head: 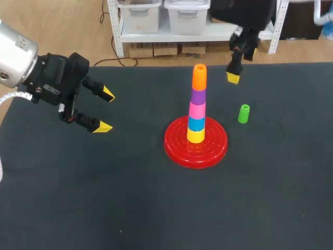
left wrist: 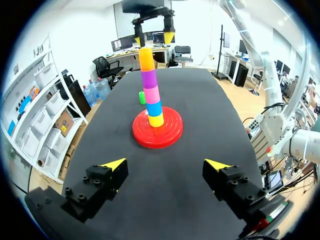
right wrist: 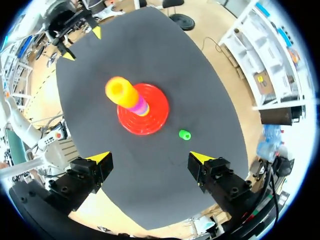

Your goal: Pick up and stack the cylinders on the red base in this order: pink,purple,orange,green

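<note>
The green cylinder stands upright on the table just right of the red base, near the right gripper, which hangs open and empty; the left gripper, also open, is well apart beyond the base

1. The table is a flat top with a dark, near-black covering, same plain look all over.
2. Sitting right on it, about the middle in the head view, is the red base. It's a round ridged disc lying flat on the covering.
3. The green cylinder stands on end on the table too, roughly 2 o'clock from the base. It's near but not touching, with bare covering between them.
</note>
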Controlling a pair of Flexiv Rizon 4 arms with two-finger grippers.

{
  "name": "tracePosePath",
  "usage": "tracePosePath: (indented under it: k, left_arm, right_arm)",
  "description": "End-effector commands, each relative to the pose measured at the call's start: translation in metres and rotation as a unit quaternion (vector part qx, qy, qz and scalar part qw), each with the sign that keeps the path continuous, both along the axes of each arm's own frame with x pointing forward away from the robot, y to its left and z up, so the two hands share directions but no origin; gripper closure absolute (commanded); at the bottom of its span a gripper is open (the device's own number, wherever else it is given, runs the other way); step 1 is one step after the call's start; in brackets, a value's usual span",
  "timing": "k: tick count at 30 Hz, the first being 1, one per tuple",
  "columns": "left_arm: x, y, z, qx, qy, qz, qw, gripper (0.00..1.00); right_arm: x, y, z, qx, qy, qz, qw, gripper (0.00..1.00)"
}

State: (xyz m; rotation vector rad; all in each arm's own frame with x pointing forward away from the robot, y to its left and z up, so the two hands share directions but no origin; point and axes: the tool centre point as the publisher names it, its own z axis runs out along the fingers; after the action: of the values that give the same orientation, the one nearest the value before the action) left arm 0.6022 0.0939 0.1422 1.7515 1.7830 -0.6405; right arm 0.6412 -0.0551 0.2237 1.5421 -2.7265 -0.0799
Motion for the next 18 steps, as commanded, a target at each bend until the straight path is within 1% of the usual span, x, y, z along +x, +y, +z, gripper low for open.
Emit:
tracePosePath:
  k: [1, 7, 9, 13, 16, 18]
  left_arm:
    - [0.0, 0.0, -0.001, 0.0, 0.0, 0.0, 1.0, 0.0]
    - [0.0, 0.0, -0.001, 0.0, 0.0, 0.0, 1.0, 0.0]
    - [0.0, 0.0, -0.001, 0.0, 0.0, 0.0, 1.0, 0.0]
    - [0.0, 0.0, -0.001, 0.0, 0.0, 0.0, 1.0, 0.0]
    - [0.0, 0.0, -0.001, 0.0, 0.0, 0.0, 1.0, 0.0]
    - [0.0, 0.0, -0.001, 0.0, 0.0, 0.0, 1.0, 0.0]
  right_arm:
    - [0.006, -0.009, -0.026, 0.016, -0.005, -0.008, 1.0, 0.0]
    - [0.031, -0.022, -0.057, 0.008, 0.01, -0.017, 1.0, 0.0]
    - [0.04, -0.024, -0.067, -0.006, 0.018, -0.018, 1.0, 0.0]
    - [0.056, -0.029, -0.086, -0.005, 0.021, -0.01, 1.0, 0.0]
    - [0.065, -0.031, -0.103, -0.003, 0.021, -0.005, 1.0, 0.0]
    - [0.069, -0.036, -0.116, -0.008, 0.03, -0.005, 1.0, 0.0]
